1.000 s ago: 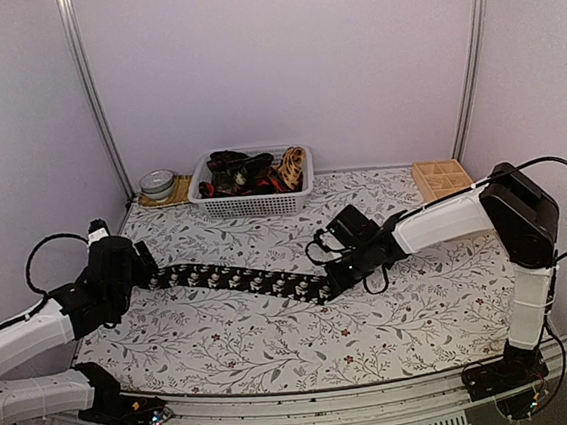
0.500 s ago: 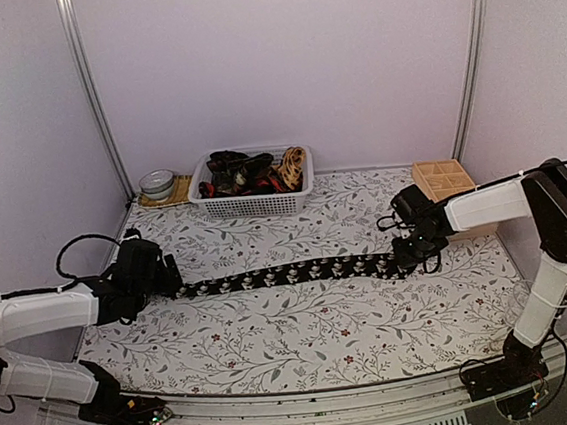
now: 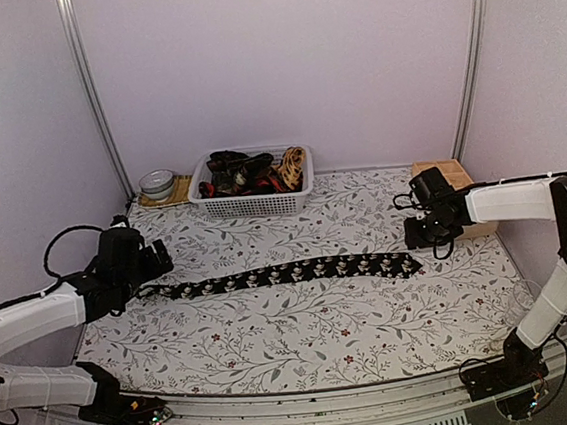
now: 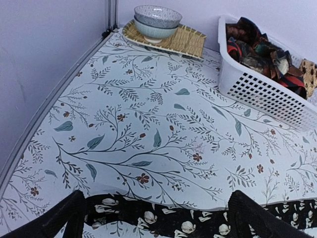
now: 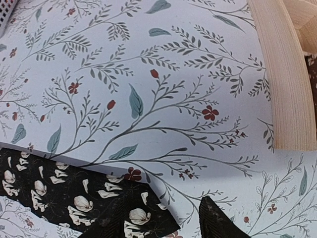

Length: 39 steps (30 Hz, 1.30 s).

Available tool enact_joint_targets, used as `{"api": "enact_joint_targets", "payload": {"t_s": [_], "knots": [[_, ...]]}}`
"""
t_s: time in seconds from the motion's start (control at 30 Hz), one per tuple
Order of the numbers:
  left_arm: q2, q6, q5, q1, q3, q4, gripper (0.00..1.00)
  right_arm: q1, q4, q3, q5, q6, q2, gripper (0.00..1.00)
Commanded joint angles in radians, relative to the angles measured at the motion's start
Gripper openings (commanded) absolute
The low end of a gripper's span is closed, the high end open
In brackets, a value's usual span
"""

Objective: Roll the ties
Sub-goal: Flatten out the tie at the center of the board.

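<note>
At nine o'clock on the flowered table (image 3: 305, 336), my left gripper (image 4: 158, 217) hangs well above it with its fingers (image 4: 69, 220) spread wide. The narrow end of the black tie (image 3: 289, 272) lies flat on the cloth below them. Neither finger touches it.

Toward twelve o'clock from that gripper, a patterned bowl (image 4: 157, 21) sits on a woven mat (image 4: 190, 43) in the table's far left corner.

From my left gripper the black tie, speckled with pale flowers, runs in one long, nearly straight band across the middle of the table toward three o'clock, widening as it goes.

At twelve o'clock on the table, against the back wall, a white basket (image 3: 253, 205) holds the other ties (image 3: 244, 171), dark and red in a heap.

At three o'clock my right gripper (image 3: 417, 240) hovers over the tie's wide end. In my wrist view that end lies flat on the table, and one dark fingertip (image 5: 218, 220) shows over it, the other just beside its corner. This gripper stands about half open.

At one o'clock from it, just beside the arm, stands a wooden box (image 5: 285, 74).
</note>
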State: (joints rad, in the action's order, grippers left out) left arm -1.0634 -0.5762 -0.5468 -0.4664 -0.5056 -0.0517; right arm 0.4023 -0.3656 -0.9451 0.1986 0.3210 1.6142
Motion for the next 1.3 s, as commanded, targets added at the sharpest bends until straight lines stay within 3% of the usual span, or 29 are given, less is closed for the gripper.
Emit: {"api": "enact_joint_targets", "payload": {"t_s": [0.0,0.17,0.5,1.07,1.27], "knots": [[-0.001,-0.001,0.042,0.048,0.035,-0.048,1.0,0.001,0.034,0.0,-0.139,-0.003,-0.118,0.55],[-0.052,-0.033,0.105,0.102,0.04,-0.062,1.0,0.051,0.016,-0.021,-0.224,-0.029,-0.104,0.68],[-0.11,-0.078,0.144,0.147,0.065,-0.053,1.0,0.096,0.019,0.055,-0.217,-0.031,-0.079,0.79],[-0.212,-0.071,0.232,0.194,0.042,-0.056,1.0,0.109,-0.005,0.087,-0.191,0.01,-0.003,0.77],[-0.277,-0.058,0.231,0.217,0.022,-0.051,0.89,0.14,-0.056,0.056,-0.12,0.014,0.042,0.76]]}}
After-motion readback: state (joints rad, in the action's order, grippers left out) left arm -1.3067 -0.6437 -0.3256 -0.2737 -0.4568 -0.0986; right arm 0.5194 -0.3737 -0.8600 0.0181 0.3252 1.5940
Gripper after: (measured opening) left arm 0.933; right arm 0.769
